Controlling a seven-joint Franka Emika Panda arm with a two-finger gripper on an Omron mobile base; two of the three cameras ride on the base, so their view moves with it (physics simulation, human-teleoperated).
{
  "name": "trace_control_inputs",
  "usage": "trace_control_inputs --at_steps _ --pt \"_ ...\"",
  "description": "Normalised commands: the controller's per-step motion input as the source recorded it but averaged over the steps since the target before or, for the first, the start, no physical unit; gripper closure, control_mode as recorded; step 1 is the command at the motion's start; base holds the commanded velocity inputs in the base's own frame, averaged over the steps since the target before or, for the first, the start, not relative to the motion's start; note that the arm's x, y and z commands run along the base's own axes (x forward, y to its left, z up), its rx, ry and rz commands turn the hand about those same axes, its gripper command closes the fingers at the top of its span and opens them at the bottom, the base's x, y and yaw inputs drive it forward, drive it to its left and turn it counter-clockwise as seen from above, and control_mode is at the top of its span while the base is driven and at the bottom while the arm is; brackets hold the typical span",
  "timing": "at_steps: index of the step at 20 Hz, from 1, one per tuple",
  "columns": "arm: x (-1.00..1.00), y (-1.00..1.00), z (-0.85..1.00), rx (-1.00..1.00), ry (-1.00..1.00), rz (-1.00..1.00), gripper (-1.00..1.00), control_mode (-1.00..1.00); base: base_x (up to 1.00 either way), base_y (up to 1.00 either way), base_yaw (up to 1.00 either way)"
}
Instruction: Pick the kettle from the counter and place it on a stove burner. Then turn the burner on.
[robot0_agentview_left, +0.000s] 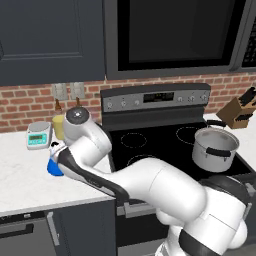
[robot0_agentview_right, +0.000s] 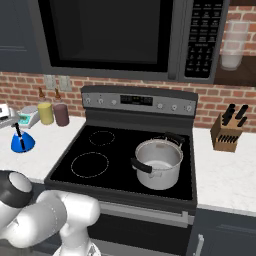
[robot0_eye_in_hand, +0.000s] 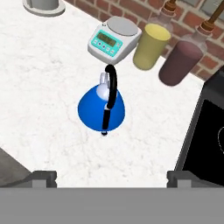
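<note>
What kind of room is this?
A kitchen, most likely: there's a black glass stove with a silver pot on it, a microwave above, and a knife block on the marble counter.

Both base views look forward and down from behind the arm at the stove (robot0_agentview_left: 170, 145) and counter (robot0_agentview_right: 45, 145), while the hand view looks down closely over the counter beside it.
</note>
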Motion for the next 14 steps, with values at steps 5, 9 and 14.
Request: trace_control_inputs --at_steps 5,9,14 --pt "0.16 0.12 -0.04 0.0 0.11 0.0 -1.0 -1.0 0.0 0.0 0.0" --pt "0.08 0.09 -0.13 0.0 0.15 0.0 -1.0 -1.0 0.0 0.0 0.0" --pt "0.27 0.1 -0.29 -0.05 0.07 0.0 -1.0 -1.0 0.0 0.0 0.0"
